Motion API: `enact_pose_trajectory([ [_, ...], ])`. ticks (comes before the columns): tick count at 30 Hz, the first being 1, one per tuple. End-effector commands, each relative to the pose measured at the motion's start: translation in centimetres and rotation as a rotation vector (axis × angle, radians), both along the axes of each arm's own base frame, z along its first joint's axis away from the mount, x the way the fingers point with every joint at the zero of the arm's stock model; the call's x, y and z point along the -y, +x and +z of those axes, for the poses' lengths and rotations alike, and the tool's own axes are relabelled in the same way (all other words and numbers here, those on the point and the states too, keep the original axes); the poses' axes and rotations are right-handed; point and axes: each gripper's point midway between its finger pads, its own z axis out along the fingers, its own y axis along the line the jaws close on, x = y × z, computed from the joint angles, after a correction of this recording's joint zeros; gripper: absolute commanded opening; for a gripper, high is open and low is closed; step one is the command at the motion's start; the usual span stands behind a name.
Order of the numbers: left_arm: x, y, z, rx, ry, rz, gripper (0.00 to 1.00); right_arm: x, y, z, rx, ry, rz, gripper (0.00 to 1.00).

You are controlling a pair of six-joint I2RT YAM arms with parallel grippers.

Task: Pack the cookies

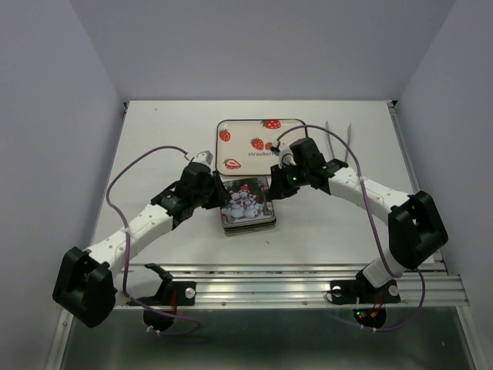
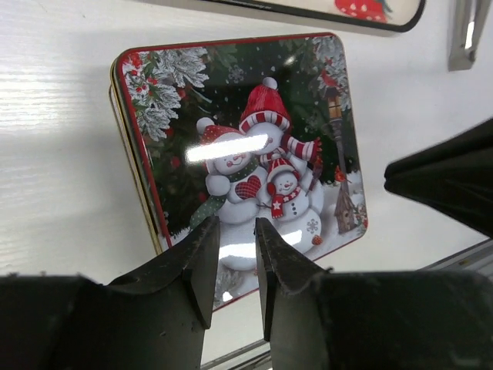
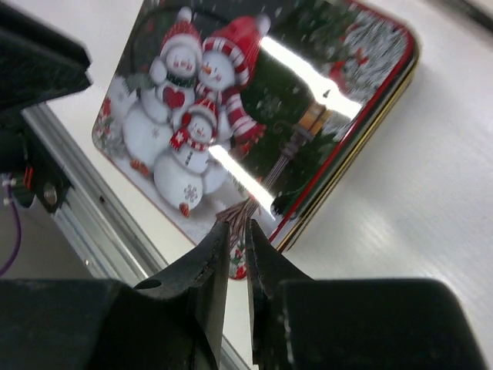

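The snowman tin lies lid-on on the white tabletop. The right end effector, fingers nearly together, hangs over its 3 o'clock edge.

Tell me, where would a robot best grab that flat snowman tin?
Probably by its side walls, not the top. The snowman tin lies flat on the table, lid up, and that broad smooth lid gives nothing to pinch. Its left edge and right edge stand free, so come from above, jaws straddling them, if they open wide enough.
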Motion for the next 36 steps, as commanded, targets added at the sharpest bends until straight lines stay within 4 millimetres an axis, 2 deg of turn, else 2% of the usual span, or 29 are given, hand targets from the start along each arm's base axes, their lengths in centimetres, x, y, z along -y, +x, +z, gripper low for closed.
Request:
enact_pose_trajectory([
  [1, -0.7, -0.7, 2.0, 0.062, -0.052, 0.028, 0.37, -2.3, 6.4, 5.6, 0.216, 0.084, -0.132, 0.20],
  [2, -1.0, -1.4, 1.1, 0.043, -0.044, 0.022, 0.37, -2.3, 7.6, 5.9, 0.240, 0.073, -0.165, 0.20],
  [3, -0.9, -2.1, 1.3, 0.047, -0.061, -0.003, 0.37, -2.7, 8.7, 6.2, 0.257, 0.072, -0.181, 0.20],
  [4, -1.1, -3.0, 0.2, 0.022, -0.055, -0.013, 0.37, -3.5, 10.4, 6.4, 0.274, 0.069, -0.186, 0.20],
  [6, -0.5, -4.7, -0.2, -0.001, -0.101, -0.063, 0.36, -4.3, 11.6, 6.0, 0.282, 0.054, -0.161, 0.20],
  [7, -0.3, -6.1, -1.4, -0.032, -0.101, -0.099, 0.35, -5.3, 12.5, 5.9, 0.280, 0.059, -0.130, 0.20],
  [10, 1.1, -8.4, -1.6, -0.045, -0.144, -0.177, 0.34, -6.3, 13.3, 4.5, 0.275, 0.019, -0.044, 0.20],
  [11, 2.0, -9.9, -2.0, -0.054, -0.149, -0.225, 0.34, -7.0, 14.5, 3.8, 0.272, 0.008, -0.034, 0.20],
  [13, 2.6, -10.9, -2.9, -0.084, -0.154, -0.230, 0.31, -7.4, 14.7, 2.8, 0.261, -0.016, 0.015, 0.19],
  [14, 2.8, -11.5, -3.8, -0.113, -0.157, -0.230, 0.28, -7.8, 14.8, 2.5, 0.247, -0.011, 0.032, 0.19],
  [15, 3.1, -11.9, -4.6, -0.133, -0.145, -0.238, 0.21, -8.2, 15.2, 1.8, 0.233, -0.015, 0.041, 0.18],
  [17, 3.3, -12.0, -5.5, -0.154, -0.123, -0.237, 0.17, -8.5, 15.1, 1.0, 0.225, -0.018, 0.083, 0.19],
  [18, 3.3, -12.1, -6.4, -0.181, -0.097, -0.236, 0.10, -8.6, 15.0, 0.6, 0.211, -0.022, 0.091, 0.18],
  [19, 3.6, -12.2, -6.4, -0.187, -0.091, -0.244, 0.05, -8.6, 14.8, -0.3, 0.199, -0.044, 0.138, 0.18],
  [22, 3.8, -12.4, -7.5, -0.224, -0.071, -0.206, 0.04, -8.9, 14.3, -1.5, 0.158, -0.043, 0.190, 0.18],
  [27, 3.1, -12.0, -9.6, -0.312, -0.071, -0.027, 0.02, -8.6, 13.1, -2.8, 0.126, -0.059, 0.255, 0.18],
  [31, 2.7, -10.8, -10.1, -0.316, -0.084, 0.107, 0.02, -8.4, 12.5, -3.9, 0.117, -0.091, 0.294, 0.18],
  [36, 2.0, -10.6, -10.1, -0.313, -0.083, 0.161, 0.02, -8.5, 11.1, -4.0, 0.106, -0.091, 0.367, 0.18],
])
